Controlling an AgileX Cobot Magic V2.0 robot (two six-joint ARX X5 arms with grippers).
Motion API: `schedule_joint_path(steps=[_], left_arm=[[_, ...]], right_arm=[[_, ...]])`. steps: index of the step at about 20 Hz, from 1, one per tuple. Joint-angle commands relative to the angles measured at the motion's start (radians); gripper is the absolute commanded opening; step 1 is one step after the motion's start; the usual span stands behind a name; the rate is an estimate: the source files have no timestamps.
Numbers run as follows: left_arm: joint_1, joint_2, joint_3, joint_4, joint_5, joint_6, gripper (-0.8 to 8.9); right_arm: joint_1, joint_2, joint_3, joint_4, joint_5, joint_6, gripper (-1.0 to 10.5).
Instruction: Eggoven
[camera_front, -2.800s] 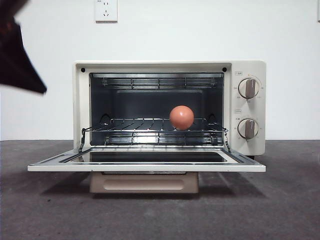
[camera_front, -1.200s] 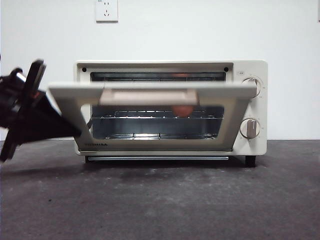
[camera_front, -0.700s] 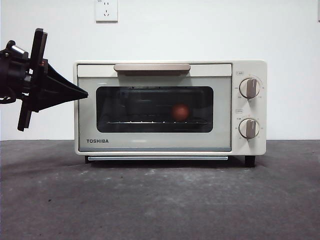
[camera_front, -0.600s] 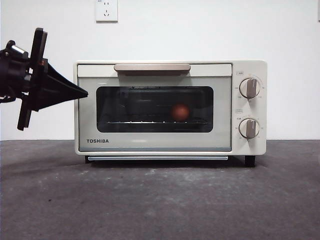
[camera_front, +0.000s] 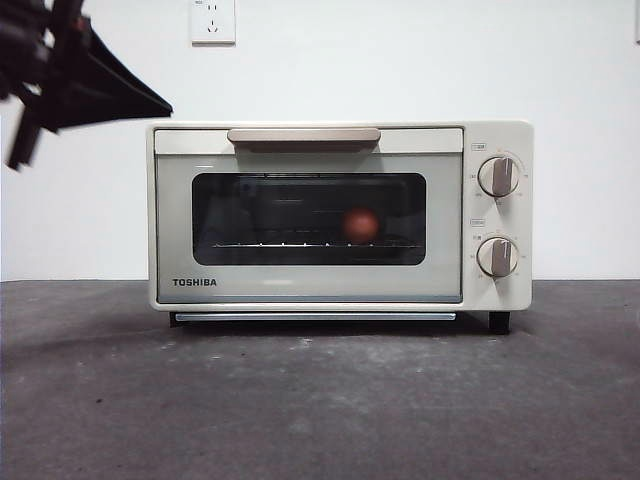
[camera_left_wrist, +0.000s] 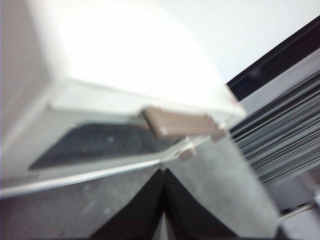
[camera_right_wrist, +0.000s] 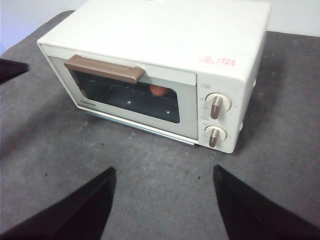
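The cream TOSHIBA toaster oven (camera_front: 340, 215) stands on the dark table with its glass door shut and its brown handle (camera_front: 304, 135) at the top. Through the glass, the reddish-brown egg (camera_front: 361, 224) rests on the wire rack, right of centre; it also shows behind the door glass in the right wrist view, egg (camera_right_wrist: 159, 90). My left gripper (camera_front: 165, 105) hangs at the oven's upper left corner, shut and empty; its own view shows the tip (camera_left_wrist: 164, 172) near the handle (camera_left_wrist: 177, 123). My right gripper (camera_right_wrist: 165, 172) is open, held well back over the table in front of the oven (camera_right_wrist: 160, 55).
Two knobs (camera_front: 497, 176) sit on the oven's right panel. A wall socket (camera_front: 212, 20) is on the white wall behind. Grey table surface (camera_front: 320, 400) stretches in front of the oven.
The oven door swung up from fully open to shut, pushed by the left gripper. Since then the left gripper has lifted from beside the door's left edge to above the oven's top corner.
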Motion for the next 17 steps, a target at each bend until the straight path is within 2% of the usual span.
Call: schedule_joint_path(steps=[1, 3, 6, 9, 15, 17], left_arm=[[-0.035, -0.109, 0.011, -0.171, -0.123, 0.183, 0.07], [-0.064, -0.196, 0.011, -0.276, -0.224, 0.243, 0.07], [-0.098, -0.306, 0.011, -0.385, -0.346, 0.283, 0.07], [-0.116, -0.396, 0.011, -0.448, -0.419, 0.316, 0.07], [-0.121, -0.523, 0.011, -0.505, -0.462, 0.327, 0.07], [-0.121, -0.545, 0.011, -0.524, -0.465, 0.328, 0.07]], right_arm=[[0.007, -0.019, -0.089, 0.117, -0.010, 0.008, 3.1], [0.007, -0.045, -0.184, 0.248, -0.035, -0.004, 2.8], [0.007, -0.074, -0.327, 0.447, -0.056, -0.025, 2.4], [0.007, -0.082, -0.453, 0.631, -0.083, -0.050, 1.9], [0.007, -0.080, -0.614, 0.872, -0.083, -0.055, 0.0], [0.007, -0.080, -0.643, 0.921, -0.082, -0.054, 0.0]])
